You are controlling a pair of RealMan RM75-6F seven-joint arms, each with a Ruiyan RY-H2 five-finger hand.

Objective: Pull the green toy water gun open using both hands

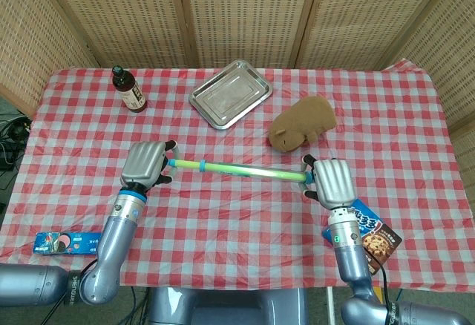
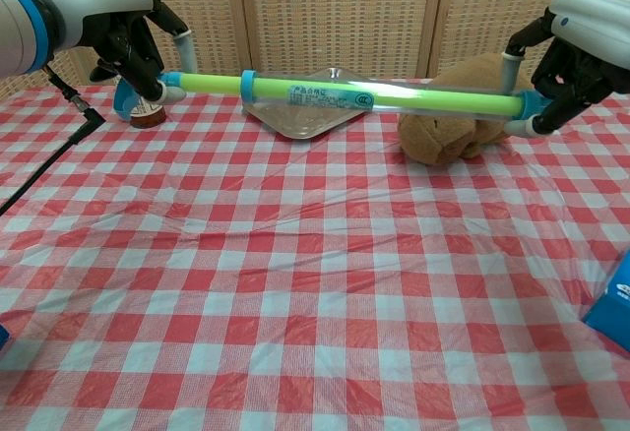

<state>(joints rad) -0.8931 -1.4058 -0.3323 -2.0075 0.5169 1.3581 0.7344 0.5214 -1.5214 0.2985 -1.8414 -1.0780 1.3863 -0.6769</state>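
Fingers of the left hand (image 1: pixel 146 163) curl around the left end of the green toy water gun (image 1: pixel 236 168), holding it; fingers of the right hand (image 1: pixel 333 182) wrap the right end, holding it too. In the chest view left hand (image 2: pixel 126 18) sits at upper left of frame, right hand (image 2: pixel 581 37) at upper right, water gun (image 2: pixel 345 95) stretched between them, raised off the table (image 2: pixel 315 283), nearly level, slightly lower toward the right. Gun sits mid-frame in head view, extended long and thin, blue collar near the left end, clear barrel section in the middle. Red-white checked cloth covers the table. Metal tray (image 1: pixel 229 93) upper centre of head view, behind the gun. Brown plush capybara (image 1: pixel 302 122) right of centre, just behind the gun's right end. Dark bottle (image 1: pixel 128 90) upper left. Blue flat box (image 1: pixel 68 243) lower left edge. Cookie packet (image 1: pixel 371 237) lower right, beside the right forearm.
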